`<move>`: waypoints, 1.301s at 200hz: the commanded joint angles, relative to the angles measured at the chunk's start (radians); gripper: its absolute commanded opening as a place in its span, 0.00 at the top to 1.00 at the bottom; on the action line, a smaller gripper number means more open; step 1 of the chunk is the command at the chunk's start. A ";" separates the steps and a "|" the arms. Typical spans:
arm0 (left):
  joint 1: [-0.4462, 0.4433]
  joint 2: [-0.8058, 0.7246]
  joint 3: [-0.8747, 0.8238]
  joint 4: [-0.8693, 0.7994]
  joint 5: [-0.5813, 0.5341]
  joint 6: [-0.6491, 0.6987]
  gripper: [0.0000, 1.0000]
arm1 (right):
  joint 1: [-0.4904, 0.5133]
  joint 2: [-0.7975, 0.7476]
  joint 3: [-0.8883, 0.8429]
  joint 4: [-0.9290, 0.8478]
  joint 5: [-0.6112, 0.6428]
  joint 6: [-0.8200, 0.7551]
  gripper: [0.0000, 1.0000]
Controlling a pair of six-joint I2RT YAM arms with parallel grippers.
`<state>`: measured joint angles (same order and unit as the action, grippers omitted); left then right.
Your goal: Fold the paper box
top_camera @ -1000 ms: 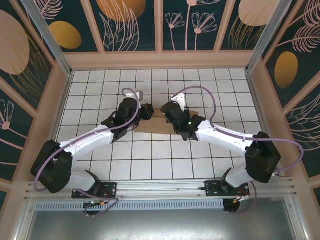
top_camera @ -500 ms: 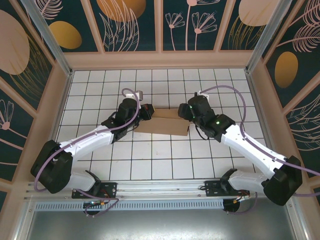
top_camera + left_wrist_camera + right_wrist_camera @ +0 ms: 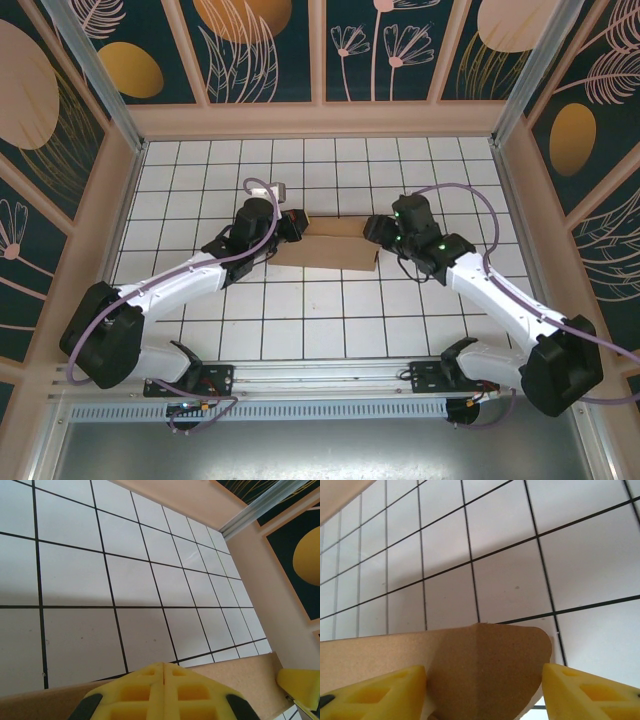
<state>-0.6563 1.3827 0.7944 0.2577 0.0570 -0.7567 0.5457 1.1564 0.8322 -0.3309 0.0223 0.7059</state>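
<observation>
The paper box (image 3: 335,252) is a partly folded brown cardboard piece standing on the white tiled table between the two arms. My left gripper (image 3: 296,222) rests at its left end with its yellow fingers shut. In the left wrist view the closed fingertips (image 3: 164,669) sit over the cardboard (image 3: 245,677) with nothing between them. My right gripper (image 3: 376,232) is at the box's right end, open. In the right wrist view a rounded, creased flap (image 3: 490,665) stands between the spread yellow fingers (image 3: 375,692) of that gripper (image 3: 482,692), apart from both.
The tiled table (image 3: 300,320) is walled by a beige rim (image 3: 320,120) at the back and sides. A yellow finger of the right gripper (image 3: 300,682) shows at the far end of the cardboard in the left wrist view.
My right gripper has opened and drawn back to the right, from the box's middle to its right end. The box now stands in plain view. The left arm has stayed put.
</observation>
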 commanded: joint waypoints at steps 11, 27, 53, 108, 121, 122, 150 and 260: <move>0.004 0.025 -0.036 -0.067 0.036 0.015 1.00 | -0.041 -0.022 -0.074 0.126 -0.202 0.075 0.44; 0.005 0.035 -0.038 -0.055 0.054 0.012 1.00 | -0.051 -0.022 -0.119 0.199 -0.300 0.120 0.54; 0.004 0.049 -0.047 -0.036 0.074 0.006 1.00 | -0.098 -0.024 -0.166 0.236 -0.368 0.137 0.67; 0.004 0.049 -0.044 -0.048 0.070 -0.009 1.00 | -0.098 -0.053 0.055 -0.099 0.036 -0.164 0.39; 0.003 0.054 -0.033 -0.057 0.071 -0.006 1.00 | -0.050 -0.038 0.113 -0.144 0.183 -0.226 0.38; 0.004 0.054 -0.032 -0.057 0.072 -0.006 1.00 | -0.045 -0.038 0.117 -0.146 0.189 -0.230 0.38; 0.004 0.066 -0.017 -0.062 0.078 -0.004 1.00 | 0.059 -0.012 0.193 -0.109 0.239 -0.306 0.49; 0.005 0.056 -0.009 -0.074 0.089 -0.007 1.00 | 0.197 0.224 0.220 0.019 0.235 -0.267 0.77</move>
<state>-0.6487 1.4120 0.7986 0.3016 0.1116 -0.7567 0.7288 1.3624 1.0416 -0.3389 0.2184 0.4240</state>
